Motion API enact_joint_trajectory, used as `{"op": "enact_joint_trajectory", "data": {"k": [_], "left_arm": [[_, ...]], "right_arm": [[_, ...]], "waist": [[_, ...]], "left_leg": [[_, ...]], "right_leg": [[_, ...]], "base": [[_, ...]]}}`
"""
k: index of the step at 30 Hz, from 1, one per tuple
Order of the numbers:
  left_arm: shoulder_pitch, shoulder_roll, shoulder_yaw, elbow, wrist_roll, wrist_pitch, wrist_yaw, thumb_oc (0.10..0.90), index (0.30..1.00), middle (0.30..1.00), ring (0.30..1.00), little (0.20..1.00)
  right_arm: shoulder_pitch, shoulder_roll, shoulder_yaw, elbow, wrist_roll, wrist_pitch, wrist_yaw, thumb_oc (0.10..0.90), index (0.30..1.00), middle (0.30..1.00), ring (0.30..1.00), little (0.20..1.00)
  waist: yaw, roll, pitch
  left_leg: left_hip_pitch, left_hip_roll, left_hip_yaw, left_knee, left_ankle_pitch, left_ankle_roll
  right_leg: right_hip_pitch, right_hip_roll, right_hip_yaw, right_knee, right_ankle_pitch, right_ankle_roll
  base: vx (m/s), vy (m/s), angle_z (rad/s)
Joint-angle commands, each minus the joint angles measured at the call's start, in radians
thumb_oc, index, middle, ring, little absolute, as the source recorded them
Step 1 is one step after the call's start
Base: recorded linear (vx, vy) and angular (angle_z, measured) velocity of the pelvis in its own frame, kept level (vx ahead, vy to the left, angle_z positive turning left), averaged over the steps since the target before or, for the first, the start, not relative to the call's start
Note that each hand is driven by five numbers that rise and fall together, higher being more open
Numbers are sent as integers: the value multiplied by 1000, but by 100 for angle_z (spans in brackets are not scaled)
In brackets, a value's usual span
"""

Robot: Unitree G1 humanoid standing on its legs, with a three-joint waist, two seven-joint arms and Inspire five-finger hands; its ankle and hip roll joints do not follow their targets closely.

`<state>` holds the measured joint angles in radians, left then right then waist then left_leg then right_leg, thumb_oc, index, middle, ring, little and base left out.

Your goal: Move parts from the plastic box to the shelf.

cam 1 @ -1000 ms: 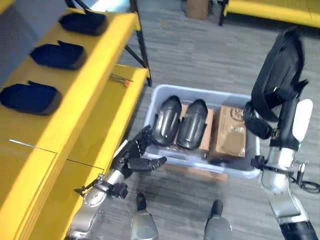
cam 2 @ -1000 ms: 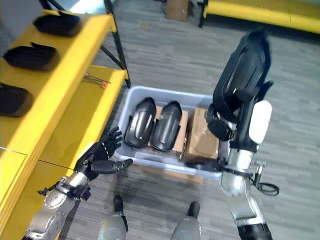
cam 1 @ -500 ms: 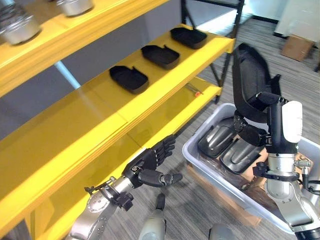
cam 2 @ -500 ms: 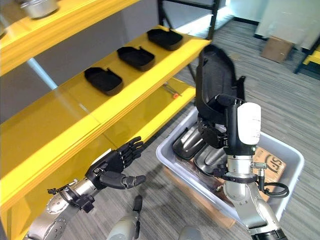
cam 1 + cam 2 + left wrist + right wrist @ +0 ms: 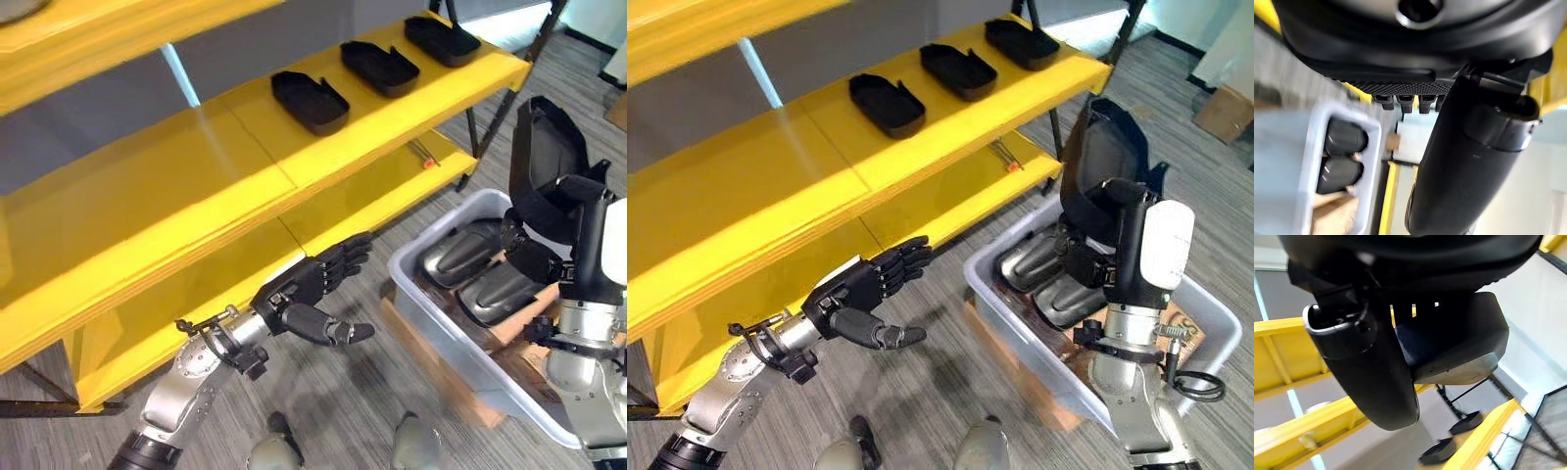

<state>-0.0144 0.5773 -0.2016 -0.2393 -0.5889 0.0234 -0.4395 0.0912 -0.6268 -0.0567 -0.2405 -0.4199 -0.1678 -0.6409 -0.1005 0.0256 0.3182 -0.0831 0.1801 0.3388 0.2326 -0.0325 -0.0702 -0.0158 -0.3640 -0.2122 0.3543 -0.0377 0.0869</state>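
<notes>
My right hand point(image 5: 1117, 257) is shut on a black moulded part point(image 5: 544, 142) and holds it upright above the grey plastic box point(image 5: 446, 338). In the right wrist view the thumb point(image 5: 1366, 367) presses against the part point(image 5: 1459, 347). Two more black parts point(image 5: 460, 257) point(image 5: 502, 294) lie side by side in the box. My left hand point(image 5: 309, 292) is open, fingers straight, in front of the lower yellow shelf point(image 5: 362, 201) and left of the box. Three black parts point(image 5: 310, 101) point(image 5: 379, 67) point(image 5: 441, 39) sit in a row on the middle shelf board point(image 5: 196, 176).
The box stands on cardboard point(image 5: 431, 367) on the grey floor, close to the shelf's right end. A small red-tipped tool point(image 5: 423, 157) lies on the lower shelf. A brown carton point(image 5: 1225, 113) stands on the floor at the far right.
The camera has swung further along the shelf. My right hand keeps the part upright over the box. My left hand stays open, now a little closer to the lower shelf edge.
</notes>
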Motion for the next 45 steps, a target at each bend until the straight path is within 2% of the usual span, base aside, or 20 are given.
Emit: {"op": "enact_joint_trajectory", "data": {"k": [1,3,6,11,15,17,19,20,24,26,28,30,31,32,33,35,36,38,41,45], "left_arm": [[93,14,96,-150,-97,-62,-14,900,1000,1000,1000,1000],[123,24,120,-150,-97,-70,-21,900,1000,1000,1000,1000],[177,54,169,-134,-86,-108,-31,900,1000,1000,1000,1000],[190,65,201,-128,-65,-144,-27,900,1000,1000,1000,1000],[197,76,231,-128,-64,-201,-15,900,1000,1000,1000,1000],[197,76,233,-127,-61,-212,-14,900,1000,1000,1000,1000],[181,83,240,-124,-55,-202,-58,900,1000,1000,1000,1000],[180,85,239,-123,-56,-197,-63,900,1000,1000,1000,1000],[177,91,221,-109,-75,-176,-79,900,1000,1000,1000,1000],[180,88,198,-99,-88,-162,-105,900,1000,1000,1000,1000],[185,86,189,-97,-73,-161,-110,900,1000,1000,1000,1000],[193,82,168,-90,-66,-169,-98,900,1000,1000,1000,1000],[187,83,148,-88,-71,-168,-82,900,1000,1000,1000,1000],[169,84,137,-85,-67,-157,-66,900,1000,1000,1000,1000],[157,83,128,-81,-66,-157,-55,900,1000,1000,1000,1000],[105,76,89,-64,-56,-167,0,900,1000,1000,1000,1000],[79,75,77,-53,-59,-166,1,900,1000,1000,1000,1000],[92,65,72,-52,-54,-182,-10,900,1000,1000,1000,1000],[118,51,87,-83,-73,-157,-28,900,1000,1000,1000,1000],[138,57,90,-95,-89,-143,-49,900,1000,1000,1000,1000]], "right_arm": [[-122,-78,-16,-115,-50,-134,-14,400,300,300,300,300],[-115,-79,-14,-127,-60,-145,-4,400,300,300,300,300],[-128,-86,1,-137,-48,-159,16,400,300,300,300,300],[-189,-90,45,-133,-75,-155,35,400,300,300,300,300],[-236,-97,81,-127,-99,-158,62,400,300,300,300,300],[-245,-96,88,-125,-108,-162,65,400,300,300,300,300],[-270,-94,115,-114,-119,-170,87,400,300,300,300,300],[-276,-95,121,-110,-121,-172,90,400,300,300,300,300],[-307,-97,156,-90,-146,-173,116,400,300,300,300,300],[-322,-86,193,-61,-184,-162,120,400,300,300,300,300],[-339,-78,217,-43,-196,-150,127,400,300,300,300,300],[-389,-61,262,1,-197,-128,139,400,300,300,300,300],[-419,-58,288,27,-204,-106,143,400,300,300,300,300],[-412,-68,285,34,-193,-110,144,400,300,300,300,300],[-411,-73,283,38,-184,-118,144,400,300,300,300,300],[-466,-56,291,94,-185,-130,159,400,300,300,300,300],[-500,-46,297,146,-189,-134,158,400,300,300,300,300],[-465,-72,271,146,-174,-117,197,400,300,300,300,300],[-497,-75,295,191,-175,-46,233,400,300,300,300,300],[-532,-83,305,263,-168,4,214,400,300,300,300,300]], "waist": [[47,21,-93],[59,20,-96],[112,2,-101],[172,-9,-88],[230,-21,-89],[237,-22,-85],[276,-42,-90],[280,-46,-90],[305,-65,-92],[316,-73,-95],[320,-76,-90],[319,-76,-82],[285,-77,-72],[256,-85,-66],[247,-91,-66],[240,-105,-57],[236,-101,-58],[238,-97,-83],[247,-76,-98],[251,-61,-89]], "left_leg": [[161,42,-14,-229,94,-1],[162,36,-15,-233,88,3],[139,33,-1,-202,66,14],[116,32,-1,-185,64,17],[91,23,-33,-167,52,8],[77,24,-25,-160,65,18],[51,5,-60,-112,28,23],[46,1,-63,-101,21,29],[28,-41,-73,-55,-22,75],[36,-96,-90,-55,-56,126],[50,-112,-88,-58,-72,145],[87,-123,-91,-85,-78,156],[122,-130,-114,-133,-60,158],[156,-133,-142,-171,-63,147],[162,-130,-147,-184,-60,138],[190,-107,-164,-205,-71,107],[194,-92,-191,-204,-82,97],[190,-88,-196,-189,-73,71],[213,-53,-161,-230,-30,40],[216,-29,-157,-250,4,23]], "right_leg": [[-11,115,-18,-1,-96,16],[-6,106,-25,-27,-75,28],[34,80,-84,-91,-43,41],[53,51,-128,-123,-10,53],[99,30,-155,-155,-9,75],[101,27,-173,-163,6,68],[145,12,-185,-164,3,80],[149,9,-188,-159,7,80],[160,-3,-196,-90,37,76],[142,-22,-185,64,108,81],[107,-33,-181,153,125,87],[47,0,-158,220,118,84],[-36,90,-105,149,113,60],[-87,119,-66,52,125,62],[-100,118,-60,-11,151,64],[-140,69,-43,-204,271,100],[-128,79,-3,-262,235,101],[-50,93,-38,-301,204,99],[-20,115,-96,-287,144,94],[-21,132,-122,-240,101,71]], "base": [[-11,199,26],[-18,144,24],[-40,105,24],[-54,93,26],[2,105,10],[-42,106,21],[72,192,26],[37,180,28],[35,222,19],[82,345,31],[80,239,29],[105,108,6],[144,-114,9],[139,-213,50],[160,-333,102],[185,-459,157],[291,-534,105],[252,-356,46],[178,-140,31],[163,-138,1]]}}
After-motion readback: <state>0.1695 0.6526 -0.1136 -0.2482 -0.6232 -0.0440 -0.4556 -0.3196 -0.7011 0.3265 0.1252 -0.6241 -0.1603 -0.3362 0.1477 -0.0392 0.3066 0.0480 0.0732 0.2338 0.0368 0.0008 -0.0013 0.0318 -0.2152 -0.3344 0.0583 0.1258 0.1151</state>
